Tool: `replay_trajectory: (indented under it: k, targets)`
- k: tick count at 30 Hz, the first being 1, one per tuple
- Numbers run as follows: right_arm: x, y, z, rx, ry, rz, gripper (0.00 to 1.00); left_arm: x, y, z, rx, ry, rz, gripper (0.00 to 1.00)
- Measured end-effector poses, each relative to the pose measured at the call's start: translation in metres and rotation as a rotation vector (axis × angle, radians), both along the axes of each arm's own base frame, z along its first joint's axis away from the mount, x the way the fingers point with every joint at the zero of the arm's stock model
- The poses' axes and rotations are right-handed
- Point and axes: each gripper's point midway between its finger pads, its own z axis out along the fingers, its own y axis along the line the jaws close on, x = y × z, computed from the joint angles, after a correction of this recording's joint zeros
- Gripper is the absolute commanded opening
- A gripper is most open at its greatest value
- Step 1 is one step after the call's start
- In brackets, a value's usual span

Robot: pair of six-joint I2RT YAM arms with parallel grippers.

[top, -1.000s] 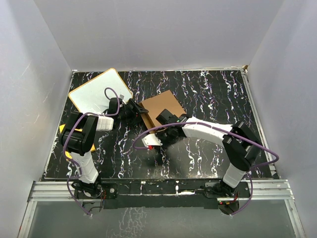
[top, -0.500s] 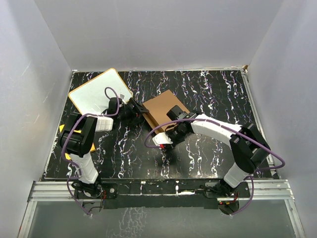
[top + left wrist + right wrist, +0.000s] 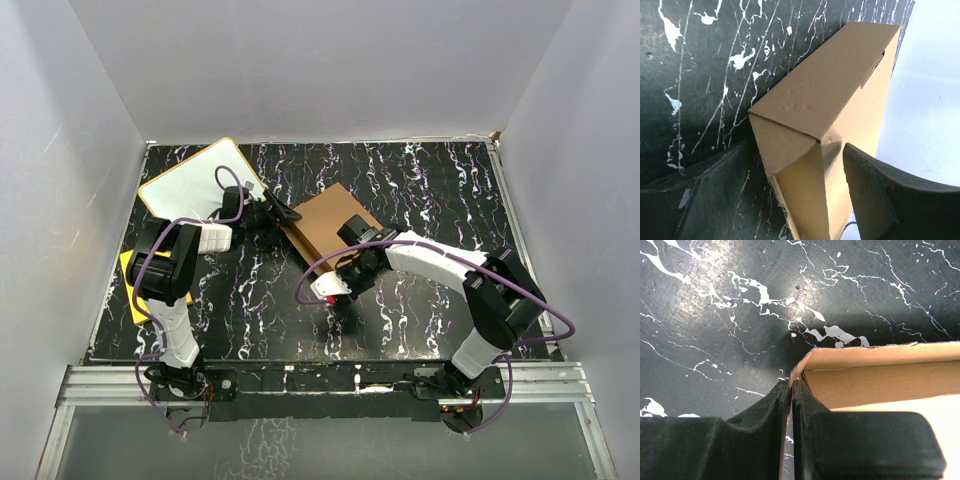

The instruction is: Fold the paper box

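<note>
As the paper box (image 3: 325, 218) lies near the middle of the black marbled worktop (image 3: 430, 190), close to a white board (image 3: 190, 190), the right jaws are almost closed, pinching a raised cardboard wall at one corner. The left jaws stand wide, bracketing the box's opposite end without clearly gripping it. The cardboard looks largely formed into a shallow box with its sides up. Tucking the last flaps and shutting the lid appear to be what remains.
</note>
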Motion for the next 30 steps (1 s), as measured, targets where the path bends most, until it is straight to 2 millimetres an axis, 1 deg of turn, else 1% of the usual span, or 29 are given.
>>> replay_trajectory:
  k: [4,12,17,23,30]
  targets:
    - [0.0,0.0,0.0,0.001,-0.005,0.01,0.13,0.002,0.004,-0.003,0.009,0.005,-0.003,0.64]
    - [0.0,0.001,0.0,0.002,-0.003,0.02,0.13,0.004,0.004,-0.001,0.019,-0.009,-0.023,0.56]
    - [-0.002,0.004,0.001,0.007,0.019,0.03,0.13,0.002,0.004,-0.003,0.017,-0.016,-0.031,0.55]
    - [-0.007,0.015,0.002,0.009,0.045,0.055,0.13,0.001,0.005,-0.004,0.011,-0.036,-0.035,0.54]
    - [-0.008,0.025,0.006,0.008,0.089,0.028,0.13,0.003,0.008,-0.004,0.01,-0.051,-0.031,0.53]
